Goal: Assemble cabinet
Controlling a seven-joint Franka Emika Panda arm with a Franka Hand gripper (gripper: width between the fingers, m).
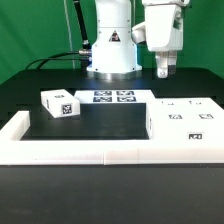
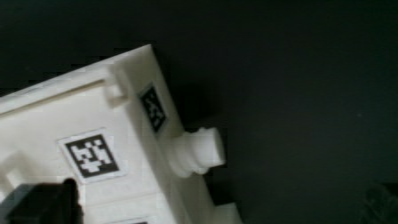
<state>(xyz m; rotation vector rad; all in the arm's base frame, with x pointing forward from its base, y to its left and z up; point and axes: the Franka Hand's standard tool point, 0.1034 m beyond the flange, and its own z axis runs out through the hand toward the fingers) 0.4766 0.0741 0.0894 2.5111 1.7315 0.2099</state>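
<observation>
The cabinet's large white body (image 1: 186, 119) lies at the exterior view's right with markers on its top and front. A small white marked block (image 1: 58, 103) sits at the left. My gripper (image 1: 163, 68) hangs in the air above and behind the body's far corner, holding nothing. In the wrist view a corner of the white body (image 2: 107, 120) shows two markers and a round white peg (image 2: 206, 147) on its side. One dark finger (image 2: 43, 204) shows at the frame edge, well apart from the other side, so the jaws stand open.
The marker board (image 1: 110, 97) lies flat in front of the robot's base (image 1: 111, 50). A long low white border rail (image 1: 90, 151) runs along the front and up the left side. Black table surface lies between the block and the body.
</observation>
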